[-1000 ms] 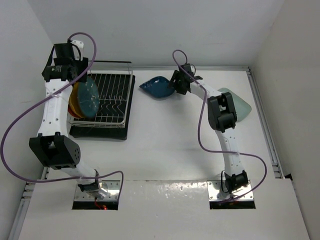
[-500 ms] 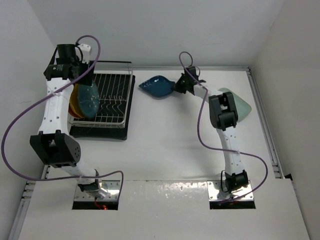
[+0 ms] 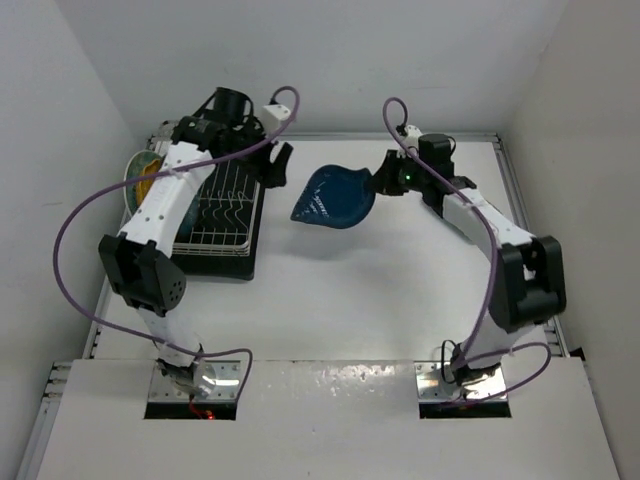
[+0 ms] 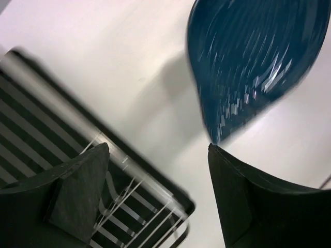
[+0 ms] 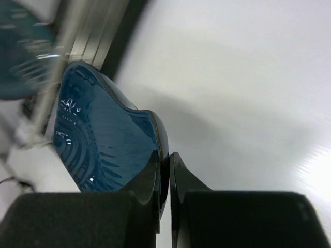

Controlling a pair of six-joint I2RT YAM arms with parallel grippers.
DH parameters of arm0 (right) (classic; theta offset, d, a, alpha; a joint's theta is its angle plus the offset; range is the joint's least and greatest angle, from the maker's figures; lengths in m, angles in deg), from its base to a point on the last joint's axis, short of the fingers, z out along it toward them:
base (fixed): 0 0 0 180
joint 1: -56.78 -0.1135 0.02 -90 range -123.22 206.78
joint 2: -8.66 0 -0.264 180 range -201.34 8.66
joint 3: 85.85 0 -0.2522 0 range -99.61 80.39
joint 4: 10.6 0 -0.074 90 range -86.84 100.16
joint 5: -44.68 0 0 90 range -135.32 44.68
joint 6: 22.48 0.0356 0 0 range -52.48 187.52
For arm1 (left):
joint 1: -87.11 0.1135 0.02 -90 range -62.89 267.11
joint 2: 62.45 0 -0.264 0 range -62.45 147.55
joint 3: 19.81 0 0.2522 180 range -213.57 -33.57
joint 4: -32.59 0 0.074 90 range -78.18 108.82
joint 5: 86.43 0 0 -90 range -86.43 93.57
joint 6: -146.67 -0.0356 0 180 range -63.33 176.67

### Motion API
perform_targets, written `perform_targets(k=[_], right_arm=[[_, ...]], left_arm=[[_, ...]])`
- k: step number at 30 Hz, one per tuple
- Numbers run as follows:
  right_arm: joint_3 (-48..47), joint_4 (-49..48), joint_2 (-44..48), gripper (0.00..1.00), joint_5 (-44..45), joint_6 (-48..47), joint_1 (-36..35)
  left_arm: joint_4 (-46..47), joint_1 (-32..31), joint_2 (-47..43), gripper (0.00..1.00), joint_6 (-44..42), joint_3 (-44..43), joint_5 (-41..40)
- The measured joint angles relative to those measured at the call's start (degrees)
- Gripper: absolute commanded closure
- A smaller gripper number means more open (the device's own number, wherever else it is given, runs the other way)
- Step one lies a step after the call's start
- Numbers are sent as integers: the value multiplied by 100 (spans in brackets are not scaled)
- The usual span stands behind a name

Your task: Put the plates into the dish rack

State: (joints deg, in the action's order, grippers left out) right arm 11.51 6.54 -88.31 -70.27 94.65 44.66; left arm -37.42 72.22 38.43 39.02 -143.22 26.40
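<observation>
- Top external view: the right gripper (image 3: 385,180) is clamped on the rim of the dark blue leaf-shaped plate (image 3: 335,197), at the end nearest the right arm.
- The plate hangs tilted between the two arms, just right of the dish rack (image 3: 225,215), with its pointed tip toward the near left.
- The left gripper (image 3: 275,165) sits over the rack's far right corner. Its fingers are spread wide and hold nothing, and it points toward the blue plate.
- The rack is a silver wire frame on a black drip tray (image 3: 215,268), standing on the left part of the white tabletop (image 3: 380,300).
- At the rack's left end, largely hidden by the left arm, other plates (image 3: 138,178) stand on edge, and yellow and teal show.
- Left wrist view: the left gripper (image 4: 160,196) is wide apart, with the rack's corner (image 4: 139,206) below it. The blue plate (image 4: 253,67) is close ahead and not touching either finger, and it casts a shadow on the tabletop.
- Right wrist view: the right gripper (image 5: 164,175) pinches the thin edge of the blue plate (image 5: 103,134). Its ribbed glossy face is turned to the left, and the background there is too blurred to read.
</observation>
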Motion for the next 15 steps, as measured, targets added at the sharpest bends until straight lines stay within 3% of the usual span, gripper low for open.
perform_targets(k=[6, 7, 9, 10, 12, 13, 15], right_arm=[[479, -610, 994, 100, -1078, 48, -251], [549, -693, 1073, 100, -1209, 98, -286], [643, -780, 1152, 100, -1375, 166, -319], [680, -802, 1176, 100, -1425, 201, -328], [761, -881, 1202, 100, -1432, 271, -339], [817, -946, 1213, 100, -1414, 302, -348], [955, -1064, 1239, 100, -1370, 306, -358]], left_arm=[[-9, -754, 332, 19, 61, -219, 415], [-11, -839, 337, 22, 79, -227, 472], [-11, -935, 337, 34, 129, -232, 605], [-9, -957, 337, 49, 168, -234, 669], [-26, -962, 337, 66, 216, -229, 789], [-24, -977, 332, 83, 240, -225, 800], [-31, -984, 310, 97, 348, -177, 898]])
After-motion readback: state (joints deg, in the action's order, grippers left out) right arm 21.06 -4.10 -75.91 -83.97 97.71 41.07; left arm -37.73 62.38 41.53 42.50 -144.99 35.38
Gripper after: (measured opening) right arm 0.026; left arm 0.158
